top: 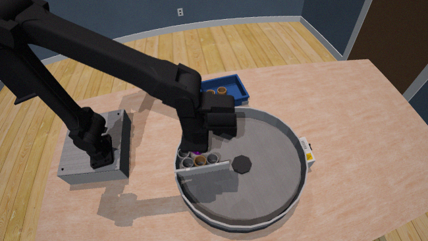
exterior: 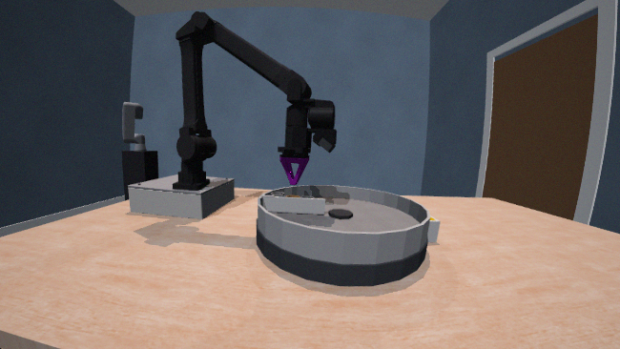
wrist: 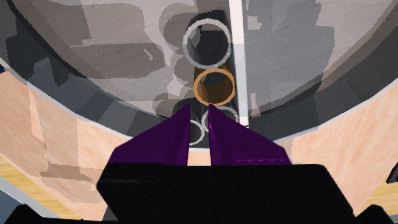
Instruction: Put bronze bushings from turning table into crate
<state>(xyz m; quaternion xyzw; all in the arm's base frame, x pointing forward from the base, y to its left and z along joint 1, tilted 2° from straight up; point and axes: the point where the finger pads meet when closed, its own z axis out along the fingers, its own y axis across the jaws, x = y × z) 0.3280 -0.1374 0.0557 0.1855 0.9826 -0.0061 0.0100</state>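
My gripper point(top: 197, 153) point(exterior: 293, 184) point(wrist: 199, 111) hangs above the turning table point(top: 273, 184) point(exterior: 377, 220), its purple fingers slightly apart with nothing between them. A bronze bushing point(top: 199, 160) point(wrist: 215, 95) stands upright against the white fence, just ahead of the fingertips in the wrist view. A steel bushing point(top: 213, 159) point(wrist: 209, 52) stands on its hub side. Another steel bushing point(top: 187, 162) stands on its rim side, and a third steel bushing point(top: 184, 153) is partly hidden behind the gripper. In the blue crate point(top: 243, 88) are two bronze bushings, one point(top: 222, 91) in plain view and one point(top: 210, 92) partly hidden by the arm.
The white fence point(top: 202, 167) point(exterior: 295, 206) point(wrist: 240, 65) runs from the table's raised rim towards the dark hub point(top: 241, 164) point(exterior: 341, 214). The rim wall point(exterior: 343, 245) surrounds the turning table. The crate stands behind it. A small labelled box point(top: 307, 155) is at its right side.
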